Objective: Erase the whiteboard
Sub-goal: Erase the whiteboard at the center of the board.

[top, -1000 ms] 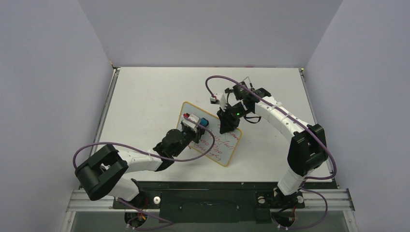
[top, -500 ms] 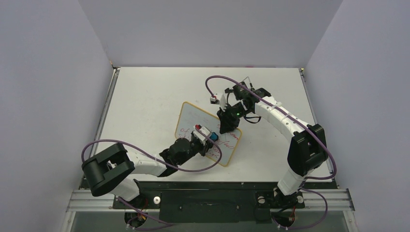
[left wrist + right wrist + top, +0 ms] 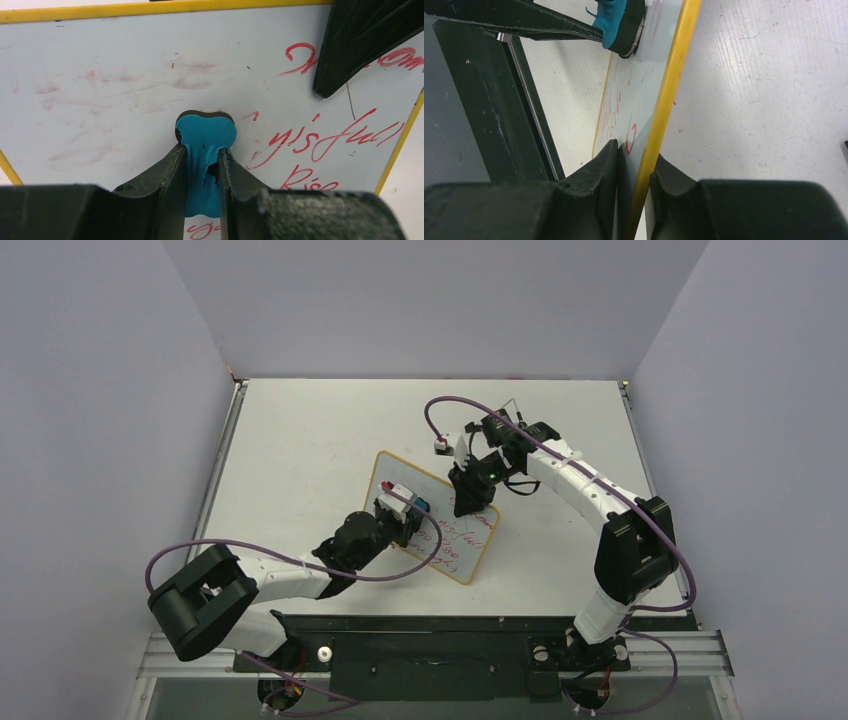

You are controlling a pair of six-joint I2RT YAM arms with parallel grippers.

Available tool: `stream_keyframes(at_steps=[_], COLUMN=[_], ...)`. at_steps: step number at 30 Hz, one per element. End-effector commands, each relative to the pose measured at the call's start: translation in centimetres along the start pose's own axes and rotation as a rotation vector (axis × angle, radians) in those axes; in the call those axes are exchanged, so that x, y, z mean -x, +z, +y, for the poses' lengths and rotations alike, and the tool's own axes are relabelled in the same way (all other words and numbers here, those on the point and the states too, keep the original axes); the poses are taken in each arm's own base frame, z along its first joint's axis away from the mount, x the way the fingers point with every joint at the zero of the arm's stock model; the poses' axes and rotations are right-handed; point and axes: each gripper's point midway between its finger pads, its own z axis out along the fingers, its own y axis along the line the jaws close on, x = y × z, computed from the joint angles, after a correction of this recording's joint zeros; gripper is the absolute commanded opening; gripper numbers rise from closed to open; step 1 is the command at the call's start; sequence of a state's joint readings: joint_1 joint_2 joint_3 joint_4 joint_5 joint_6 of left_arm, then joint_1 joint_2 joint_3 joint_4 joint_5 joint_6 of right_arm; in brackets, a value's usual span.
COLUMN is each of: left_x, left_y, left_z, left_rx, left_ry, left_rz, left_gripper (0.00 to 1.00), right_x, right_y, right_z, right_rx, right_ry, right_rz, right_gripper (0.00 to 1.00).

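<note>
Whiteboard edge pinched by right tool | left tool clamps eraser, seemingly mid-board

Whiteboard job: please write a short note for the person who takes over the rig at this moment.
Left gripper: shut on the blue eraser, pad against the whiteboard.
Right gripper: shut on the whiteboard's yellow frame edge, steadying it.
Done: one part wiped, only faint pink smears there.
To do: red writing on the part near the right gripper.
</note>
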State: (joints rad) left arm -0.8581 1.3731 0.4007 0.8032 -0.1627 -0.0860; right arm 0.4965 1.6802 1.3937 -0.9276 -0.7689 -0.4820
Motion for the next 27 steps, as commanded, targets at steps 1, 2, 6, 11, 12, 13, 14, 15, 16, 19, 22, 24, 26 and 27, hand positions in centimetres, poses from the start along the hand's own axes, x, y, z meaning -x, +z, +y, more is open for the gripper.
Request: stream_keyframes(at_steps=[1,2,6,11,12,13,14,15,16,19,22,24,26,27], left_x=[-0.6,-1.0,-1.2,0.7,0.6,1.6,1.6,2.5,2.7,4.0,4.2,3.9,3.3,2.7], left_y=[-0.3,-0.3,-0.2,0.9,1.1,1.5,1.7,2.1,2.2,2.6,2.6,2.4,2.1,1.9], left_z=[0.1,-0.1,-2.3,-3.4,-3.2,-3.3,-3.0,-3.0,-2.8,-2.6,-1.9,-1.6,-1.3,-1.1], left_rx=[0.003,-0.004,-0.061,-0.063,-0.046,-0.035,-0.009,-0.001,0.022,0.054,0.099,0.118,0.13,0.135], left_ry=[0.003,0.005,0.022,0.019,0.019,0.009,0.008,0.002,0.002,-0.005,-0.009,-0.014,-0.018,-0.018], left_rz=[0.024,0.029,0.026,-0.012,-0.005,-0.021,-0.015,-0.031,-0.034,-0.061,-0.062,-0.054,-0.042,-0.03], left_gripper=[0.0,0.0,0.0,0.0,0.0,0.0,0.0,0.0,0.0,0.0,0.0,0.0,0.0,0.0], right_x=[-2.8,-2.8,-2.9,-2.9,-2.9,-2.9,-2.9,-2.9,-2.9,-2.9,-2.9,-2.9,-2.9,-2.9], right_y=[1.3,1.3,1.4,1.5,1.5,1.5,1.4,1.4,1.5,1.4,1.4,1.4,1.4,1.4], right_z=[0.1,0.1,0.1,0.1,0.1,0.0,0.0,0.1,0.1,0.0,0.1,0.0,0.0,0.1], right_rx=[0.009,0.009,0.011,0.011,0.012,0.01,0.009,0.009,0.01,0.009,0.009,0.008,0.008,0.009], right_ry=[-0.059,-0.059,-0.058,-0.058,-0.058,-0.057,-0.058,-0.059,-0.058,-0.057,-0.06,-0.06,-0.06,-0.06], right_rz=[0.121,0.121,0.125,0.127,0.128,0.129,0.129,0.129,0.128,0.129,0.128,0.127,0.127,0.128], right_gripper=[0.0,0.0,0.0,0.0,0.0,0.0,0.0,0.0,0.0,0.0,0.0,0.0,0.0,0.0])
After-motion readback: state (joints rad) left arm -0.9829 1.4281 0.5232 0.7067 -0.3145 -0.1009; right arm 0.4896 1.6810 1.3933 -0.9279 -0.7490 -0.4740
